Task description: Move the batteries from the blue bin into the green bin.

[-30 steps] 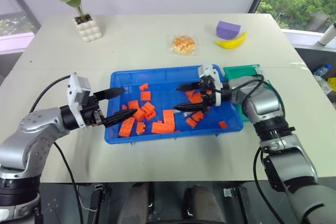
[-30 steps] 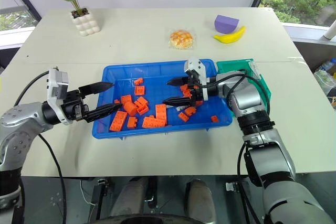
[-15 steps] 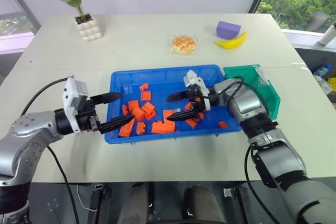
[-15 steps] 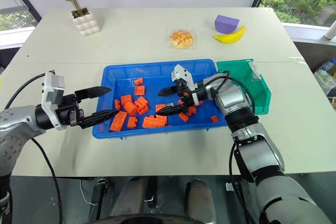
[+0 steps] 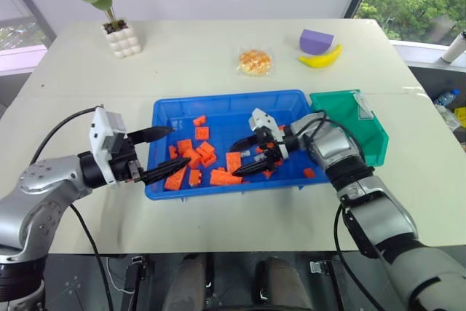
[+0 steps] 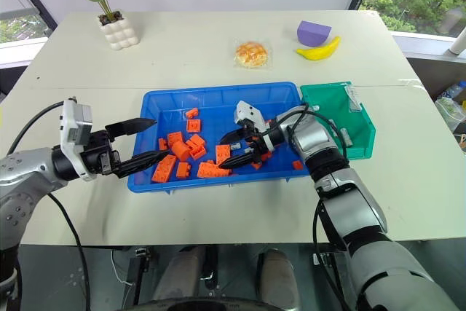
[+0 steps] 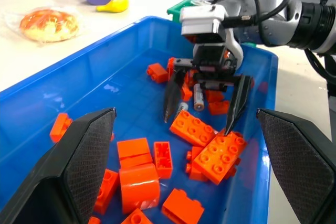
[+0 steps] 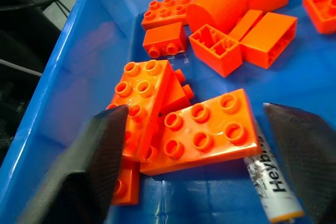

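Observation:
The blue bin (image 5: pixel 218 98) sits mid-table, holding several orange bricks (image 5: pixel 193 156) and batteries. In the left wrist view two batteries (image 7: pixel 198 96) lie between the fingers of my right gripper (image 7: pixel 198 124). My right gripper (image 5: pixel 234 159) is low inside the bin, open, straddling a flat orange brick (image 8: pixel 202 129), with a battery (image 8: pixel 270 182) beside one finger. My left gripper (image 5: pixel 180 145) is open and empty over the bin's left edge. The green bin (image 5: pixel 342 118) adjoins the blue bin's right end, with two small grey pieces (image 6: pixel 341 136) in it.
Far across the table stand a potted plant (image 5: pixel 116 30), a wrapped bun (image 5: pixel 255 62), a purple block (image 5: pixel 317 39) and a banana (image 5: pixel 322 57). Bare tabletop surrounds the bins; the table's front edge is just below the blue bin.
My right gripper has moved a little left and down near the bin's middle, and its fingers have stayed about as wide open. My left gripper has stayed put.

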Controlling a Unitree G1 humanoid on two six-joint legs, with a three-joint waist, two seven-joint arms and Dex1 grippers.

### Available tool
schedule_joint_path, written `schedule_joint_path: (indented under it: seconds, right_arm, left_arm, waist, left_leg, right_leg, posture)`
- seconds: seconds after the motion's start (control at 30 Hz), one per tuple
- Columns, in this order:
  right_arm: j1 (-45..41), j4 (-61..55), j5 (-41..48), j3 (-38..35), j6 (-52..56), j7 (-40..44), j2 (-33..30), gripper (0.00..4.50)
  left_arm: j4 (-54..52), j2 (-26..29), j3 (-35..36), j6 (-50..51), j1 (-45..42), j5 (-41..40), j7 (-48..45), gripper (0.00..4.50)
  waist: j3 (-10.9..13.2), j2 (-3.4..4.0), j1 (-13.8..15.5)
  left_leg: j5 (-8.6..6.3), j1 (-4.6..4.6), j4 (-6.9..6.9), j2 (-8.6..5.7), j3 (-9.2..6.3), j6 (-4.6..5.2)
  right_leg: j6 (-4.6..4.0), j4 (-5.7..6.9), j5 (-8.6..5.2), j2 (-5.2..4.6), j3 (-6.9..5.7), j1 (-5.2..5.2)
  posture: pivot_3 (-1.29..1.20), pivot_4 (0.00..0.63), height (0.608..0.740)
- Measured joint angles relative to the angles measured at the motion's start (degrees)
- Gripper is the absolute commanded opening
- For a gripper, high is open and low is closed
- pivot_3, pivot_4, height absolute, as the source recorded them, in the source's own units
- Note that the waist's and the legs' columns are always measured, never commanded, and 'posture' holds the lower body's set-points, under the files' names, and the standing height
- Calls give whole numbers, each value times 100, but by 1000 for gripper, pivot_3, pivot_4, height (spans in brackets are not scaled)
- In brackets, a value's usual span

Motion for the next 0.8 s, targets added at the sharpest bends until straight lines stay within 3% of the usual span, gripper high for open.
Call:
schedule_joint_path:
  seconds: [0.13, 0.5, 0.8]
  right_arm:
    - [-93, -19, 6, -80, -63, 53, 28, 651]
    - [-143, -35, 57, -191, 60, -136, 143, 651]
    - [-1068, 848, 226, -925, 19, -1302, 814, 651]
  left_arm:
    - [-1, -7, 51, -9, 1, 1, 49, 4500]
    - [4, -14, 51, -123, -10, 10, 74, 4500]
    - [66, -55, 13, -159, -114, 28, 73, 4500]
  waist:
    - [0, 0, -2]
    - [-2, -1, -3]
    - [-2, -1, -13]
  left_leg:
    - [0, 1, -1, 0, 0, 0]
    - [0, 4, -2, 0, 0, -1]
    - [1, 4, -6, -1, 0, -4]
  right_leg:
    - [0, 0, 0, 0, 0, 0]
    - [0, 0, 0, 0, 0, 2]
    - [0, 2, 0, 1, 0, 1]
  posture:
    - [0, 150, 739]
    - [0, 150, 739]
    - [0, 150, 739]
